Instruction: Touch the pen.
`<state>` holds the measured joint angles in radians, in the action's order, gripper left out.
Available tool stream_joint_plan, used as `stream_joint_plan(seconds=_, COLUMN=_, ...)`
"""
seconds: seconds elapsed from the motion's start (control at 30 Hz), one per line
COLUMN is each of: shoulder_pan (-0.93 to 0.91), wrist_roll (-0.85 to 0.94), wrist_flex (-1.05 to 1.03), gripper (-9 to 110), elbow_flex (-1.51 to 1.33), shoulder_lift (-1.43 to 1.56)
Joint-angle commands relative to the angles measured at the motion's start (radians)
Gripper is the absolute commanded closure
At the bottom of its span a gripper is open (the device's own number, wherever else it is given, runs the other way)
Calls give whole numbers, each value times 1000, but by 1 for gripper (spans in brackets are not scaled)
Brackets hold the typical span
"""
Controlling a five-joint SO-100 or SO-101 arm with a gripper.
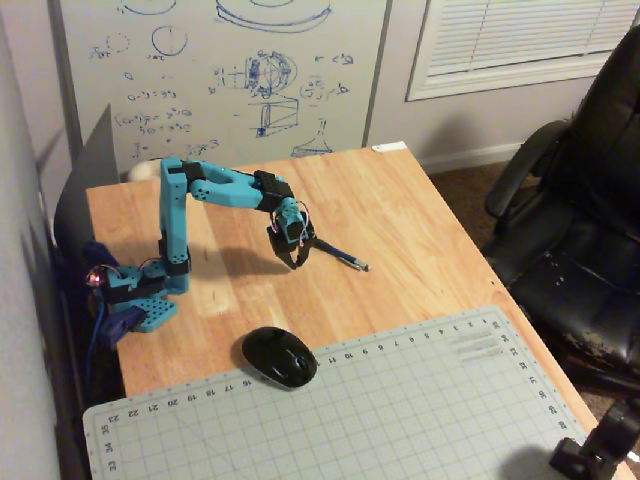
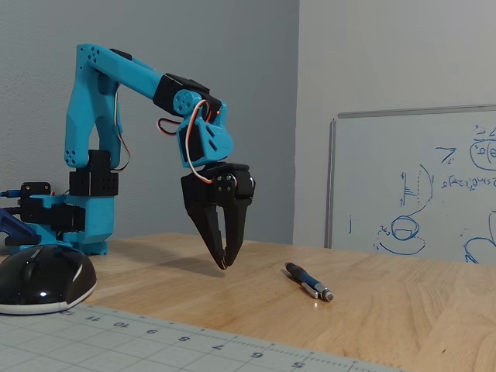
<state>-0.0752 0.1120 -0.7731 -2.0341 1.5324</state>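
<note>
The pen (image 1: 343, 256) is slim and dark with a silvery tip, and it lies on the wooden table (image 1: 420, 220) to the right of the arm. In the low side fixed view the pen (image 2: 308, 280) rests flat, its tip pointing toward the camera. My blue arm ends in a black gripper (image 1: 294, 262) that points down. Its fingers meet at the tips, with nothing between them. Seen from the side, the gripper (image 2: 224, 264) hangs just above the wood, left of the pen and apart from it.
A black computer mouse (image 1: 280, 357) sits at the edge of the grey cutting mat (image 1: 400, 410), in front of the arm's base (image 1: 140, 295). A whiteboard (image 1: 220, 70) leans behind the table. A black office chair (image 1: 580, 230) stands off the right edge.
</note>
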Motion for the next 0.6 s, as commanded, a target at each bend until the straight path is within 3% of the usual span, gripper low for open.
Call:
stream_joint_plan(seconds=0.0, shoulder_pan=163, wrist_roll=-101, wrist_flex=-367, gripper=101, elbow_flex=-1089, shoulder_lift=1747)
stream_joint_plan(seconds=0.57, shoulder_pan=163, wrist_roll=-101, wrist_flex=-367, gripper=101, elbow_flex=-1089, shoulder_lift=1758)
